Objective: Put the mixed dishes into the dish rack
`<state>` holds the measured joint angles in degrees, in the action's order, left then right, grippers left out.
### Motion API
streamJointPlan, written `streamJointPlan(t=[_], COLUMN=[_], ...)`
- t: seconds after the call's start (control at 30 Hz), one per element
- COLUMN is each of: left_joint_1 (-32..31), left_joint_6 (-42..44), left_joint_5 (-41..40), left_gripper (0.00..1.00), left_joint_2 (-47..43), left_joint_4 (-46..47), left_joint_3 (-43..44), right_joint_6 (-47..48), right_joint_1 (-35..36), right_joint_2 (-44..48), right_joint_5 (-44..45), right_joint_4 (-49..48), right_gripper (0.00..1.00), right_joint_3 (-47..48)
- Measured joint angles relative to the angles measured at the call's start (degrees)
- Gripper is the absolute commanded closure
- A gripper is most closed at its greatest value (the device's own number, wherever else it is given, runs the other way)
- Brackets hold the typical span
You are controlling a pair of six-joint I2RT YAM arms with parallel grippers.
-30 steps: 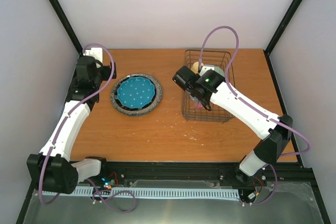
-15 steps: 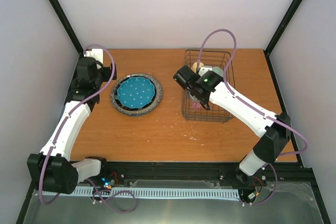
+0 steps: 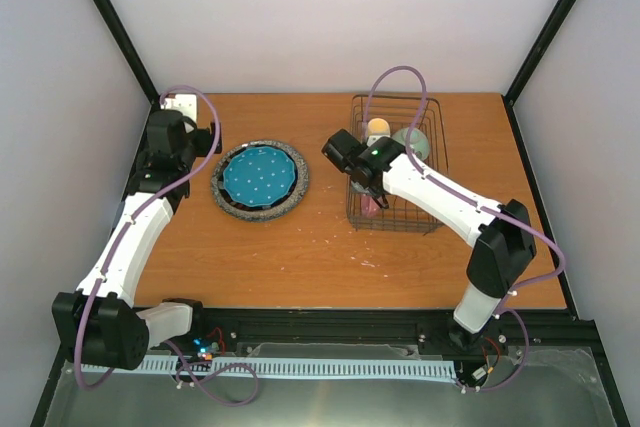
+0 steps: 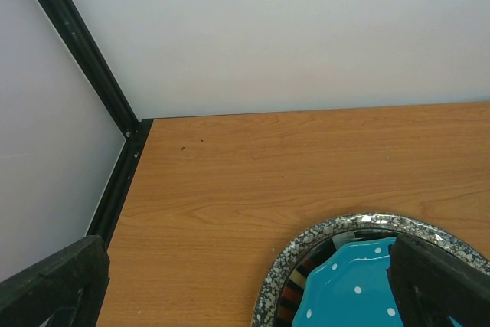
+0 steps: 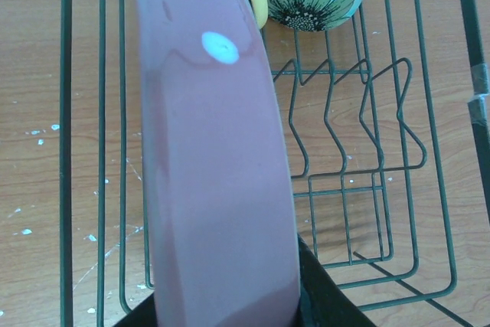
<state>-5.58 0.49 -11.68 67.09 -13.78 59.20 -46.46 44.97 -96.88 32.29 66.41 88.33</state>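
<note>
Gripping glossy pink plate edge-on in right gripper over dark wire dish rack at 2 o'clock, left gripper gaping at 10 o'clock; could jam across dividers if lowered skewed.

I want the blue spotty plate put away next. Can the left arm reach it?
Probably yes. The left gripper hangs open right beside the teal dotted plate, which lies face up with nothing over it or in between.
</note>
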Motion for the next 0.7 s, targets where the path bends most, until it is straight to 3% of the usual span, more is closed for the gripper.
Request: streamJointPlan(t=[0.3,0.7], left_joint_1=[0.0,0.0], left_joint_6=[0.09,-0.22], left_joint_5=[-0.42,0.31], left_gripper=[0.0,0.0], left_joint_2=[0.0,0.0], left_joint_4=[0.04,0.04], left_joint_3=[-0.59,-0.87], right_joint_6=[1.16,2.62], right_joint_1=[-0.24,-0.2], right_joint_2=[-2.6,-3.43], right_joint_5=[-0.33,-1.97], right_joint_4=[-0.57,-3.76], right_gripper=[0.97,0.6], right_joint_3=[0.33,1.25])
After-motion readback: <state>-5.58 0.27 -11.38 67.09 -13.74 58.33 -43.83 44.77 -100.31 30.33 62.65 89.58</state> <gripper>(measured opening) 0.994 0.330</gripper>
